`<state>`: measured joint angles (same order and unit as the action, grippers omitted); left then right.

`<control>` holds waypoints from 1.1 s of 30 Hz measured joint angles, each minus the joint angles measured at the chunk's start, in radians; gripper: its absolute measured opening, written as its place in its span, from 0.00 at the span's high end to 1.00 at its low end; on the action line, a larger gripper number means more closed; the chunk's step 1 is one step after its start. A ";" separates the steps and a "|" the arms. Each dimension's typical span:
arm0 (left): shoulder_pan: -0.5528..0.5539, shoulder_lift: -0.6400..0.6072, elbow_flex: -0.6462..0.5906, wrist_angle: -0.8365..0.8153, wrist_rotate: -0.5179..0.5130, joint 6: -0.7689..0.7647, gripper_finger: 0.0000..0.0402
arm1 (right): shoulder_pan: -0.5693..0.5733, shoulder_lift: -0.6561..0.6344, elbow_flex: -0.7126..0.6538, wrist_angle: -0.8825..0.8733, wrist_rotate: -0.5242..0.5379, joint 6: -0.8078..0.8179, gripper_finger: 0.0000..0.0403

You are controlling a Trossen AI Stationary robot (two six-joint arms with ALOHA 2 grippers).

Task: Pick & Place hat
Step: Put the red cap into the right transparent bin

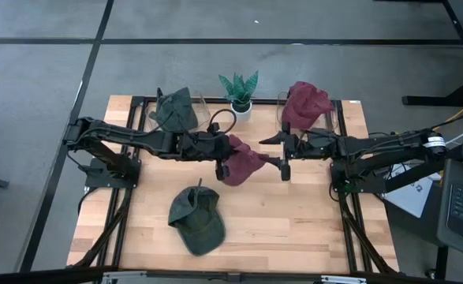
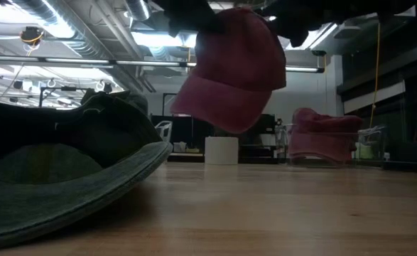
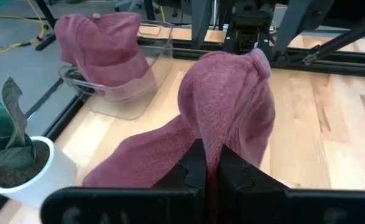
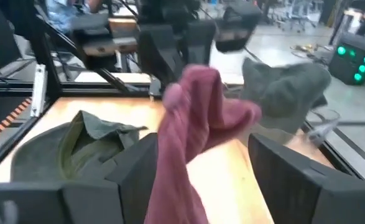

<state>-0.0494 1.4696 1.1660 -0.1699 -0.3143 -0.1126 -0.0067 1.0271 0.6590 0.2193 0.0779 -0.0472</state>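
Left gripper is clamped on the maroon cap, holding it in the air over mid-table, clear of the wood in the low view. Right gripper sits just beside the cap's other side, fingers spread wide either side of the fabric, not gripping. A green cap lies flat on the table nearer the front edge; another maroon cap and green cap sit on clear stands at the back, flanking a potted plant.

maroon hat, green hat, striped plant
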 joint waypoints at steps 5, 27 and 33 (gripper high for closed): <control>0.002 0.000 0.000 0.001 -0.025 0.004 0.99 | 0.000 0.004 0.000 0.029 -0.017 0.014 0.33; 0.015 0.010 0.000 0.028 -0.006 0.054 0.99 | -0.018 0.244 0.236 -0.195 -0.018 0.057 0.44; 0.019 0.010 0.000 0.004 -0.006 0.065 0.99 | -0.016 0.240 0.276 -0.270 -0.017 0.069 0.80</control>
<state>-0.0306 1.4799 1.1660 -0.1661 -0.3199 -0.0475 -0.0227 1.2671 0.9348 -0.0512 0.0605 0.0220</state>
